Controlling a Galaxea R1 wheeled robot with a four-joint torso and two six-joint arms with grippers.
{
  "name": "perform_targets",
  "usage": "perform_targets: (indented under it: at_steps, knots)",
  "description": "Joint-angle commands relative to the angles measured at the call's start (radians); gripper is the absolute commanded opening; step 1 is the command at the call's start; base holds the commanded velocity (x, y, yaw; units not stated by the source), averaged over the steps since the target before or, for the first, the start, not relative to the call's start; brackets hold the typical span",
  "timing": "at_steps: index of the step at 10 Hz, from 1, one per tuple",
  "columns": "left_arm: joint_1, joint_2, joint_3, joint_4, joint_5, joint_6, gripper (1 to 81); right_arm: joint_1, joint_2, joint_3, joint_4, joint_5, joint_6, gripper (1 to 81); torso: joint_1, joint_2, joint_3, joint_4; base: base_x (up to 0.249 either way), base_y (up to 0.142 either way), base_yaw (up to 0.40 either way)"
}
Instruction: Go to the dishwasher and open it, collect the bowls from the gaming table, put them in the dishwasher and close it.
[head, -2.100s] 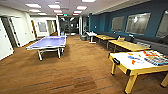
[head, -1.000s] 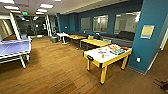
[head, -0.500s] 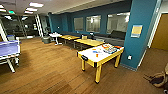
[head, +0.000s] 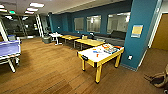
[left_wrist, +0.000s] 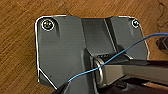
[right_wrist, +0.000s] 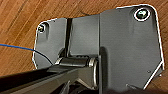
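Wood-floored lounge with teal walls; you are driving, arms tucked.

Wood floor spreads wide around your landmark, the gaming table, a white-topped table on yellow legs standing just beside the teal pillar. Beyond it runs a row of yellow tables; well off to its left sits a blue ping-pong table. On the gaming table's far end lie small colourful items, too blurred for you to pick out bowls. No dishwasher is in sight, so I judge you are in the travelling step; your next move calls for steering on until the dishwasher shows. Each wrist camera looks down at floorboards, and you cannot tell how either hand stands.
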Motion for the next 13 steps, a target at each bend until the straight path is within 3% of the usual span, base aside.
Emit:
perform_targets:
  at_steps: [1, 13]
  knots:
    - [-0.054, -0.007, 0.005, 0.006, 0.048, 0.001, 81.1, 0.054, 0.009, 0.01, -0.007, -0.049, -0.004, 81.1, 0.001, 0.0, 0.0, 0.0, 0.0, 0.0, 0.0]
    - [-0.051, -0.007, 0.005, 0.008, 0.048, 0.001, 81.1, 0.051, 0.009, 0.01, -0.007, -0.049, -0.005, 81.1, 0.001, -0.001, 0.0, 0.0, 0.141, 0.0, 0.0]
